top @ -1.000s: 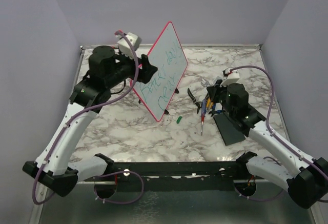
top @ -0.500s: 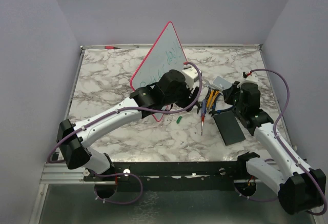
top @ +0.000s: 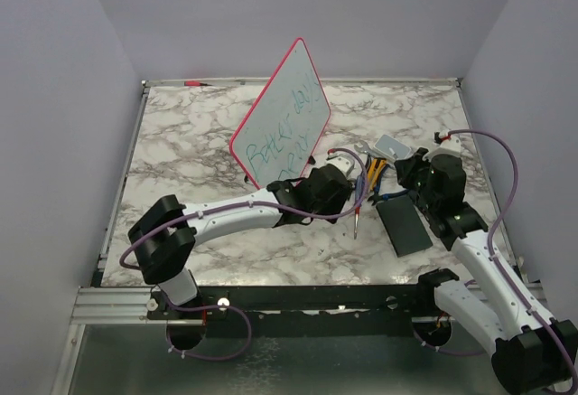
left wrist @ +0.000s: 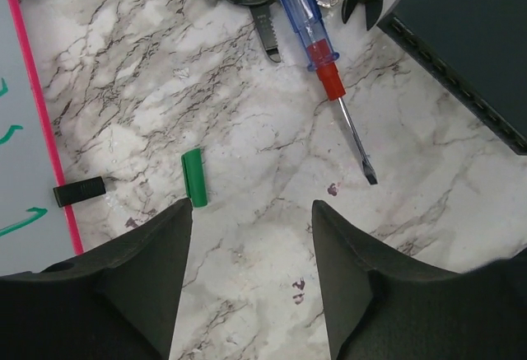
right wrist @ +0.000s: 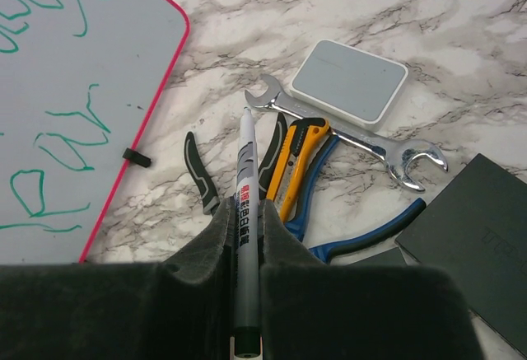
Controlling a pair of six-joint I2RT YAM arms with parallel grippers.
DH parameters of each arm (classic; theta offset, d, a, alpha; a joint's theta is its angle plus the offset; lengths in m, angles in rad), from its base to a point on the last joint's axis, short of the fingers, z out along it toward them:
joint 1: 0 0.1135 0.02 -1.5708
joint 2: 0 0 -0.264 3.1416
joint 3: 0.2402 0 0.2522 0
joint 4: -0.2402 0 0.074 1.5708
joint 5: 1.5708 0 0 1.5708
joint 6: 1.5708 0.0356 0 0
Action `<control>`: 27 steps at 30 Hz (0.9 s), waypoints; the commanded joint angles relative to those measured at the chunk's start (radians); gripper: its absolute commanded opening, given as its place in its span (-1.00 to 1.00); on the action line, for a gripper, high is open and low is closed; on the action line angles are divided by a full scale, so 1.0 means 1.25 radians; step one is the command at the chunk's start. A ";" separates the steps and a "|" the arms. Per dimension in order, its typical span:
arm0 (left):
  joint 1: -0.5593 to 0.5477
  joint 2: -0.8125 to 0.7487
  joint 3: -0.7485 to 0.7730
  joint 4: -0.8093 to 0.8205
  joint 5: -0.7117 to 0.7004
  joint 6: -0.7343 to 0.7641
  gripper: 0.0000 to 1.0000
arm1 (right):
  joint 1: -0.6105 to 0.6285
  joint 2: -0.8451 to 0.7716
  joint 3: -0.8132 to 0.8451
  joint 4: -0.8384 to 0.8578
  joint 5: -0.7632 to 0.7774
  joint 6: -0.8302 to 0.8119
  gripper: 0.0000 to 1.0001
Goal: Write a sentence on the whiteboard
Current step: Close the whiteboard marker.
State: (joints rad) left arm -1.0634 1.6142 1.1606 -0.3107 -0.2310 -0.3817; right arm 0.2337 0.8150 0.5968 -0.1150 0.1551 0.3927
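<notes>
The whiteboard (top: 282, 117) stands tilted on its edge at mid-table, red-rimmed, with green writing on its face; its rim and one black foot show in the left wrist view (left wrist: 25, 129). My left gripper (left wrist: 251, 208) hangs open over bare marble in front of the board (top: 336, 198), and a green marker cap (left wrist: 193, 177) lies just beyond its left finger. My right gripper (right wrist: 245, 212) is shut on a grey marker (right wrist: 246, 170) that points toward the tools. It sits right of the board (top: 405, 172).
A red-and-blue screwdriver (left wrist: 328, 63), pliers (right wrist: 198, 175), a yellow utility knife (right wrist: 298, 158), a wrench (right wrist: 387, 150) and a small white box (right wrist: 350, 80) lie clustered right of the board. A black pad (top: 404, 227) lies by the right arm.
My left arm has swung from above the whiteboard down to the table in front of it, its jaws narrowing slightly. The right arm has drawn back to the right, still holding the marker.
</notes>
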 commanded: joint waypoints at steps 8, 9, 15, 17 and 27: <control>-0.007 0.137 0.027 0.025 -0.129 -0.044 0.14 | -0.004 -0.025 -0.017 -0.004 0.011 -0.010 -0.99; -0.008 0.146 0.032 0.026 -0.135 -0.044 0.14 | -0.005 -0.024 -0.017 -0.004 0.011 -0.010 -0.99; 0.004 0.187 0.042 0.027 -0.143 -0.071 0.09 | -0.004 -0.021 -0.019 -0.003 0.011 -0.015 -0.99; 0.004 0.194 0.042 0.026 -0.145 -0.076 0.08 | -0.005 -0.023 -0.024 -0.002 0.014 -0.017 -0.99; 0.026 0.223 0.042 0.026 -0.128 -0.084 -0.03 | -0.004 -0.025 -0.032 -0.001 0.018 -0.021 -0.99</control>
State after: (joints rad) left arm -1.0439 1.8729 1.1873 -0.2855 -0.3832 -0.4713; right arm 0.2337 0.7963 0.5705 -0.1146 0.1558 0.3832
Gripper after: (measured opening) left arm 0.494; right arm 0.084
